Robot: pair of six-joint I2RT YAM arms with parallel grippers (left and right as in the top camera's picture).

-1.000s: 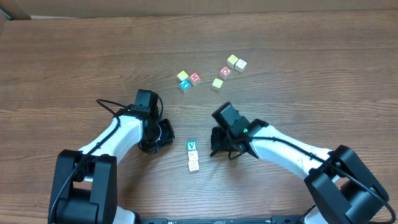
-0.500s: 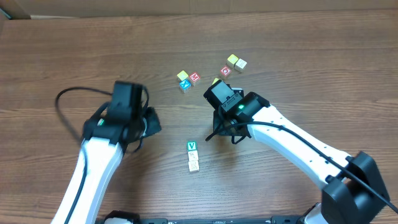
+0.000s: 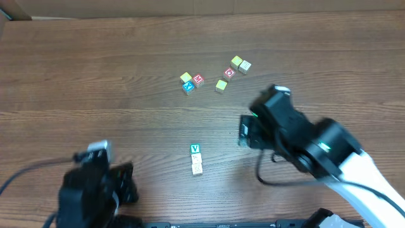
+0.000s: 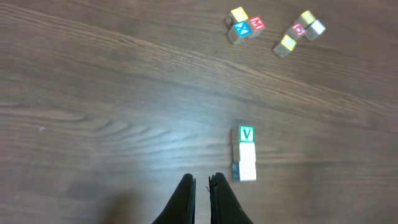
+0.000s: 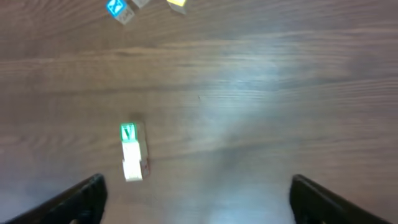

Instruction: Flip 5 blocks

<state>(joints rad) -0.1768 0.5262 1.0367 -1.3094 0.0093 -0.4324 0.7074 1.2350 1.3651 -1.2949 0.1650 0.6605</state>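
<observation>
Three blocks lie in a short row mid-table: a green V block (image 3: 194,149) with two pale blocks (image 3: 197,164) just in front of it. Several more blocks sit at the back, among them a blue one (image 3: 188,87), a red one (image 3: 198,80) and a yellow-green one (image 3: 221,85). My left gripper (image 3: 130,180) is at the front left, well left of the row, shut and empty (image 4: 201,180). My right gripper (image 3: 243,134) hangs to the right of the row, jaws wide open (image 5: 199,193) with nothing between them. The V block (image 5: 128,132) lies ahead and left of it.
The wooden table (image 3: 76,76) runs out to a cardboard edge at the back (image 3: 190,7). A black cable (image 3: 266,177) loops under the right arm. The back cluster shows again in the left wrist view, with a red block (image 4: 299,28) and a yellow one (image 4: 238,14).
The left arm has pulled back to the front left corner, still shut. The right gripper moved away to the right of the block row and opened wide.
</observation>
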